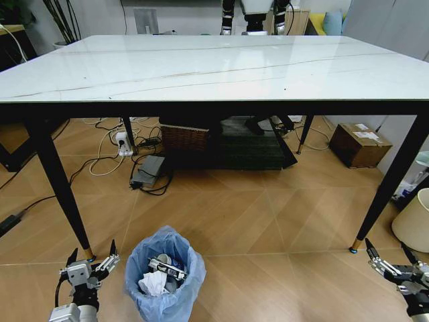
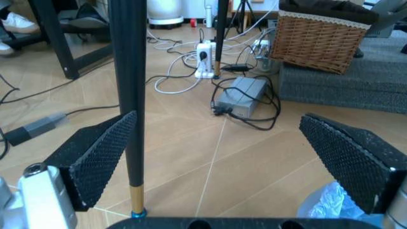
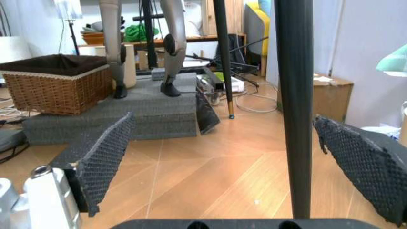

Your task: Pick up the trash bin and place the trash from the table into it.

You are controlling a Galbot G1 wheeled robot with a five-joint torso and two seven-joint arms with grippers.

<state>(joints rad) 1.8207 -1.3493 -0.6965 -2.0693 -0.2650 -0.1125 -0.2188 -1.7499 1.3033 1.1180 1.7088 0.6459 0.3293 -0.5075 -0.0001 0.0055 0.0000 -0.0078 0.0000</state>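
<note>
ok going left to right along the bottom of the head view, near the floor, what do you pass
Left gripper, open → trash bin with litter inside → near-right table leg's gold foot → right gripper, open → white pot at the edge.

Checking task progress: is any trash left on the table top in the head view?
No: the table shows a bare marble top, while wrappers and tissue sit in the trash bin on the floor.
</note>
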